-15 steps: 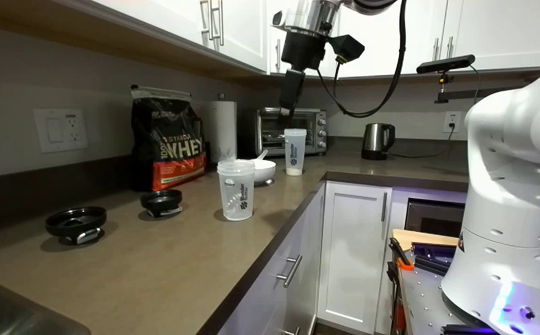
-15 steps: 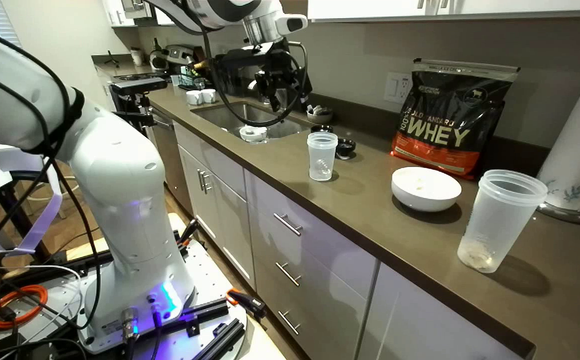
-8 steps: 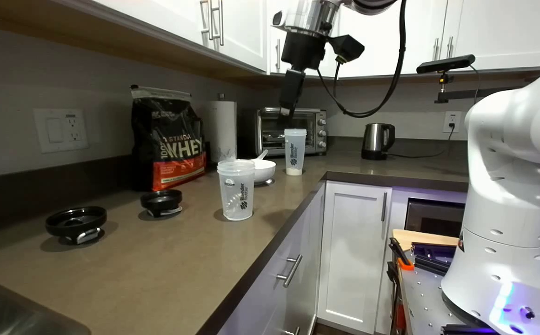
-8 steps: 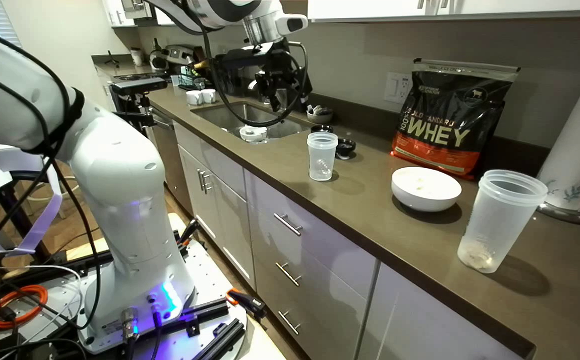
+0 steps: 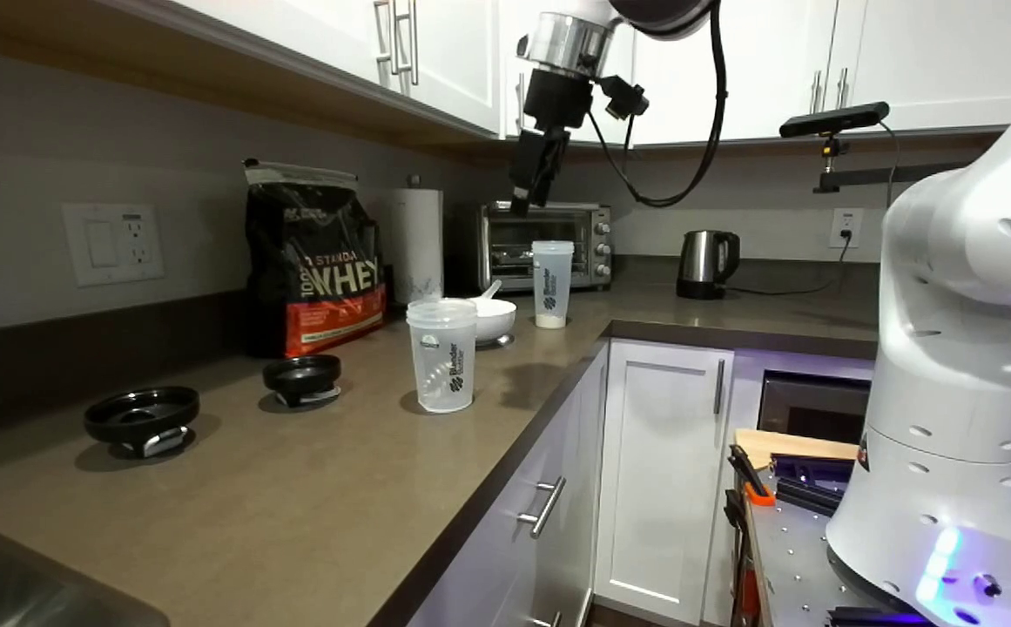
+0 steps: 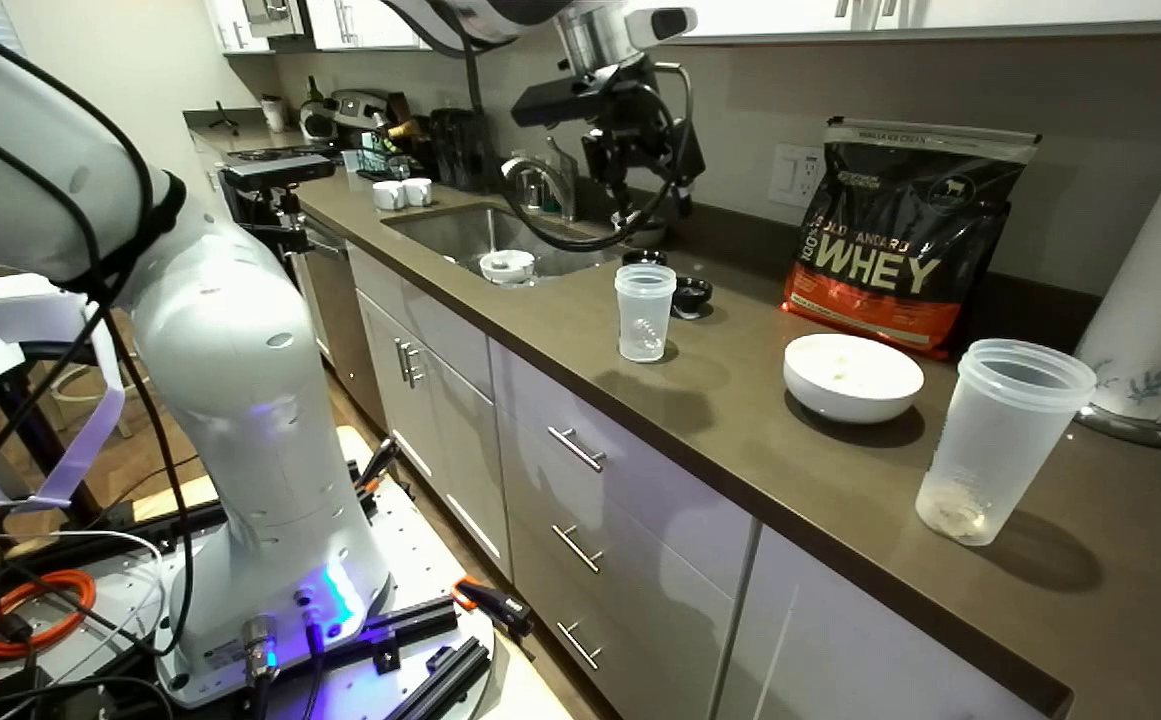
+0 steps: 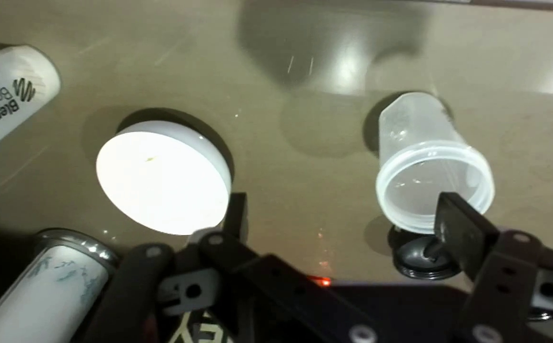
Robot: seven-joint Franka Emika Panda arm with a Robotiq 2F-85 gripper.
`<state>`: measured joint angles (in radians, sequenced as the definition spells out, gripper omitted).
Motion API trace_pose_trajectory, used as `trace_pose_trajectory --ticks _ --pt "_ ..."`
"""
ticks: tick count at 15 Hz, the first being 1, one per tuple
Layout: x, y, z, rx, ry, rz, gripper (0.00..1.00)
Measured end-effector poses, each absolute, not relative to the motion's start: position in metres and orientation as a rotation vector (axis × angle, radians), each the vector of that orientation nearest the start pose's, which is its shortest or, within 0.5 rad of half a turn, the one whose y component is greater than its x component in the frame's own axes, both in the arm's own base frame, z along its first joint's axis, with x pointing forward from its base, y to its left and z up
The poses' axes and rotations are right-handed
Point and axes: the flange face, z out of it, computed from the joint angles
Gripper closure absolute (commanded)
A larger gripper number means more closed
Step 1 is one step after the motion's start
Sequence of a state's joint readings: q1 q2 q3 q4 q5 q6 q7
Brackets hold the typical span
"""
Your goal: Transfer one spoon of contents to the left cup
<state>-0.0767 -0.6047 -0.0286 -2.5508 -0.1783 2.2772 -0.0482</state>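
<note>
The left cup (image 5: 442,357), wide and white translucent, stands upright on the counter; it also shows in an exterior view (image 6: 644,315) and in the wrist view (image 7: 414,124). The spoon (image 5: 492,289) rests in the white bowl (image 6: 852,385), its pale handle leaning over the rim; its scoop is hidden. In the wrist view the spoon cannot be made out against the overexposed bowl (image 7: 162,181). My gripper (image 5: 529,198) hangs in the air above the counter. In the wrist view the gripper (image 7: 343,209) is open and empty, one finger by the bowl's edge, the other overlapping the left cup's rim.
A narrower clear tumbler (image 6: 1000,440) with pale contents at its bottom stands beyond the bowl. A whey bag (image 6: 910,240) and a paper towel roll (image 5: 418,244) stand at the wall. Black lids (image 5: 303,379), a kettle (image 5: 705,266) and a sink (image 6: 485,230) are also there.
The arm has moved in the last half second: the gripper shifts right in an exterior view and slightly up and left in an exterior view, turning a little. The cups, bowl and spoon stay put.
</note>
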Motion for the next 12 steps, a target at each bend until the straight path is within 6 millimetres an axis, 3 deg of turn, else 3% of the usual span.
trace_pose_trajectory --ticks 4,12 --pt "0.422 -0.086 0.507 -3.257 0.059 -0.541 0.00" --pt "0.469 -0.132 0.484 -3.263 0.173 -0.463 0.00"
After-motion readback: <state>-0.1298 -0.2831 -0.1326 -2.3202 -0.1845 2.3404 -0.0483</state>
